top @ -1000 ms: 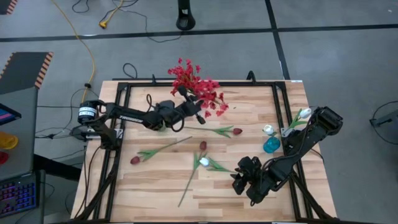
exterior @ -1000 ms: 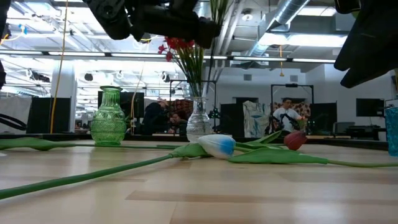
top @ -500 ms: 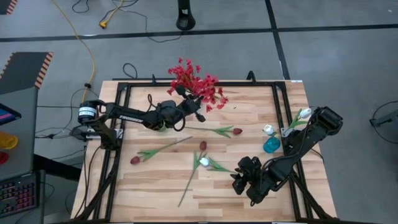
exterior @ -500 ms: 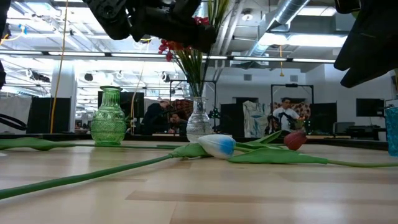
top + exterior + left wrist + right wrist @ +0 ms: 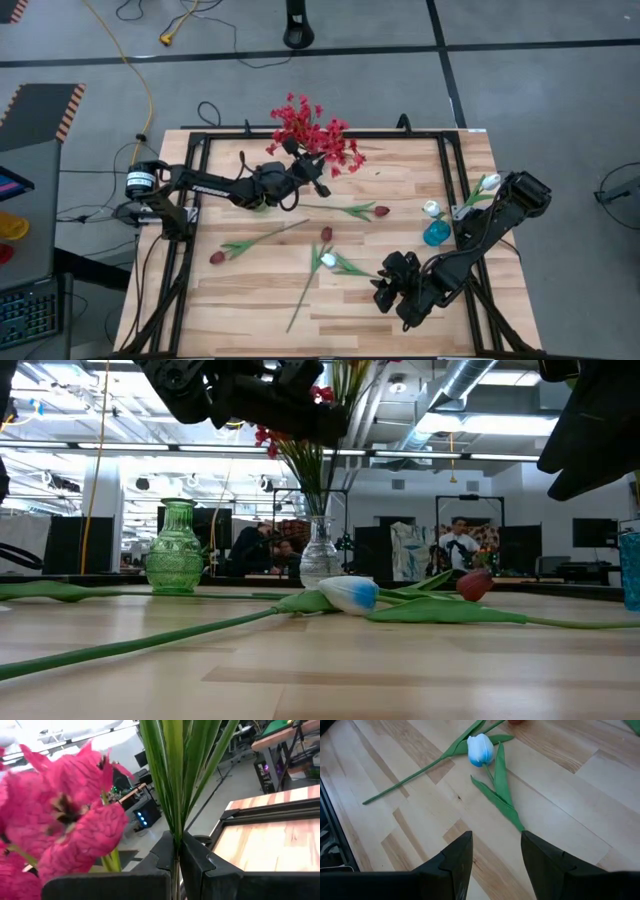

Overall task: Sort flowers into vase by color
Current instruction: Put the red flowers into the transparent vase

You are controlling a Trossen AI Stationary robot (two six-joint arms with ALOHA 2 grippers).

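The flowers are spread over the wooden table (image 5: 250,300), some lying loose and some already standing in vases. Nearest the front edge, the right gripper (image 5: 385,290) hangs low over the boards with its two fingers (image 5: 457,855) apart and nothing between them. Just beyond its fingertips lies a white tulip (image 5: 480,749), flat on the wood, its short green stem running toward the gripper and its leaves pointing away from the gripper. A little farther in, a dark maroon tulip (image 5: 326,234) lies next to the white one, and another maroon tulip (image 5: 217,257) rests toward the left side, its stem angled up toward the middle. A third maroon tulip (image 5: 381,211) lies beyond these, right of centre, with its leaves spread to the left.

At the right edge stands a blue vase (image 5: 435,234) with a white bud (image 5: 431,208) showing at its mouth; another white tulip (image 5: 490,182) shows beside the right arm, farther toward that edge.

Farther back, the left gripper (image 5: 318,183) is raised above the table, clamped on the green stems (image 5: 175,780) of a bright red spray (image 5: 315,135), whose blossoms fan out over the far edge. From table height, a clear glass vase (image 5: 319,557) sits under that bunch with the stems reaching down into it, and a green glass vase (image 5: 175,550) stands to its left. People (image 5: 462,548) show in the room behind.
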